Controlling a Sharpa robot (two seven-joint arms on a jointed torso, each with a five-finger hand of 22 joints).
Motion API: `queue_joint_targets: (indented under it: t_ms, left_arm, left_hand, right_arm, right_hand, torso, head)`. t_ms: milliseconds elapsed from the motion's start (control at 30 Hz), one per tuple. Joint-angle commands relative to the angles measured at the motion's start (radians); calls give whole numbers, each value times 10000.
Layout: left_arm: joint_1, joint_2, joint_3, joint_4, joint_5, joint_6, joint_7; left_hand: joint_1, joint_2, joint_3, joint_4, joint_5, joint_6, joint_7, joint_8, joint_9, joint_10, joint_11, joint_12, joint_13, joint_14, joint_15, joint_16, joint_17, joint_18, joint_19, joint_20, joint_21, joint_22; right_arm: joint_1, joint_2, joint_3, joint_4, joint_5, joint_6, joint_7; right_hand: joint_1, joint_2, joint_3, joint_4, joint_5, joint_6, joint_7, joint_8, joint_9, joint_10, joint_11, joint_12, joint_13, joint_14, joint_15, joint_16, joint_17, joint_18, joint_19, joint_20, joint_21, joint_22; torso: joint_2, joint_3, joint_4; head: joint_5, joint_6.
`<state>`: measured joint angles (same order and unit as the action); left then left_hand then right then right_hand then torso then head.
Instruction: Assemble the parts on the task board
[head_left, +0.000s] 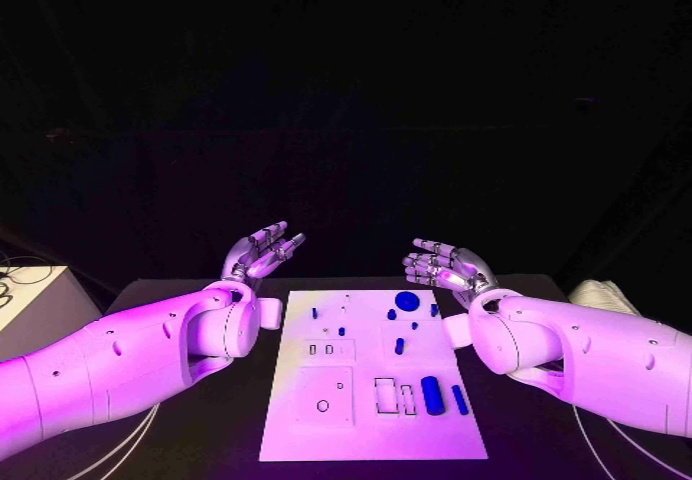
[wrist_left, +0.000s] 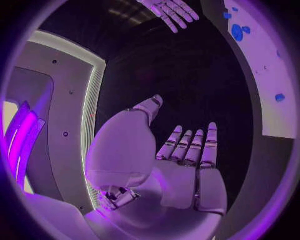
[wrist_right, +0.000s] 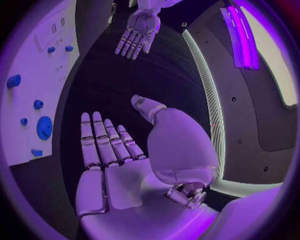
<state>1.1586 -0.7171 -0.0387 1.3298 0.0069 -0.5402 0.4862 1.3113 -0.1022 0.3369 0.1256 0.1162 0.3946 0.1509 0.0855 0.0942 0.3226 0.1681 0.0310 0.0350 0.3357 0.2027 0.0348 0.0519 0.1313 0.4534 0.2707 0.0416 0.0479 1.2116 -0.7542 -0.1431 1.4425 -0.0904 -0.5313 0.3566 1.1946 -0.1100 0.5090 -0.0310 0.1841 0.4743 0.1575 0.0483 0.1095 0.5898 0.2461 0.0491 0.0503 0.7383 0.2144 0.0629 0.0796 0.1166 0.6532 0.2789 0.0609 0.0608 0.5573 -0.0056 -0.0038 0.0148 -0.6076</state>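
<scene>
The blue parts (head_left: 431, 394) lie on the white task board (head_left: 332, 420), the long ones pointing away from the robot. The board sits between the left hand (head_left: 261, 251) and right hand (head_left: 444, 266), both raised, empty, fingers spread; the right looks nearer.

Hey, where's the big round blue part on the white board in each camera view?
Head view: round blue part near the task board's far edge, right of middle.
Left wrist view: likely the largest blue piece on the board.
Right wrist view: blue disc on the board.
Shared landmark: the white board itself.
</scene>
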Motion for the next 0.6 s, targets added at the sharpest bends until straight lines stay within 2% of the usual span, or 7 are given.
queue_joint_targets:
  t_ms: [33,133,233,267,300,467,600]
  left_arm:
    - [104,81,-24,-203,-184,1466,-52]
    - [140,102,-36,-280,-191,1579,-59]
    - [142,103,-37,-284,-191,1585,-59]
    - [197,-564,-31,496,-236,1812,1]
    - [209,-622,-31,559,-255,1823,1]
    - [264,-987,-1,1021,-417,1958,75]
    - [287,-1406,56,1629,-474,2081,181]
  left_hand:
    - [474,-2,118,68,80,238,582,85,44,198,87,60,26,271,103,69,38,121,176,130,96,34]
    - [545,19,76,84,78,379,658,112,61,458,172,94,50,640,159,147,91,117,369,175,162,71]
    - [757,27,85,71,133,1728,1006,519,322,2347,581,369,195,2802,156,644,415,124,2313,205,727,342]
    - [791,17,107,59,137,1962,999,587,363,2859,604,440,225,3470,107,806,518,169,2673,197,855,391]
    - [848,-7,158,24,143,2480,961,744,459,4209,635,697,329,4560,7,1123,704,302,3108,180,1089,471]
    - [987,-154,502,-152,138,3978,834,1082,665,5992,326,910,325,6006,-444,1694,1126,542,4428,-100,1894,726]
    - [1034,-267,731,-262,129,4317,753,1162,681,6514,133,881,322,6601,-658,1995,1464,520,4903,-320,2312,903]
  right_arm:
    - [157,45,-113,-148,-860,1714,-874]
    - [249,60,-192,-221,-955,1927,-995]
    - [280,65,-219,-245,-986,1999,-1036]
    - [615,-251,-208,-463,-4563,1447,-889]
    - [645,-262,-207,-474,-4806,1407,-891]
    - [833,-408,-200,-429,-6422,1126,-1045]
    - [1006,-526,-186,-321,-7961,844,-1337]
  right_hand:
    - [591,-7,171,-103,-14,1154,1300,261,166,1422,-47,111,78,1435,-109,250,136,414,1300,82,258,106]
    - [738,-18,228,-192,-30,1999,1179,443,293,2636,-183,213,142,1866,-252,344,172,550,1593,75,339,111]
    - [1028,-82,418,-413,-172,3258,971,716,480,3401,-387,255,147,2400,-441,452,214,670,1979,23,457,119]
    - [1058,-98,448,-439,-215,3439,944,754,506,3493,-415,253,144,2466,-465,463,217,674,2033,8,474,120]
    - [1162,-150,533,-528,-354,3809,869,854,557,3760,-494,276,145,2663,-539,513,236,685,2206,-49,544,136]
    - [1409,-285,756,-737,-579,4419,681,1035,596,4576,-719,225,123,3419,-836,734,306,668,3096,-411,1025,292]
    - [1524,-338,596,-797,-674,4776,576,1137,619,5120,-889,194,134,4114,-1092,995,464,643,3626,-721,1508,517]
  torso:
    - [3,-1,0]
    - [3,-1,0]
    - [3,-1,0]
    - [352,-41,192]
    - [402,-38,208]
    - [600,-35,327]
    - [845,-3,388]
  head:
    - [-1,0]
    - [-1,0]
    - [-1,0]
    - [-225,-208]
    - [-247,-205]
    - [-360,-227]
    - [-445,-201]
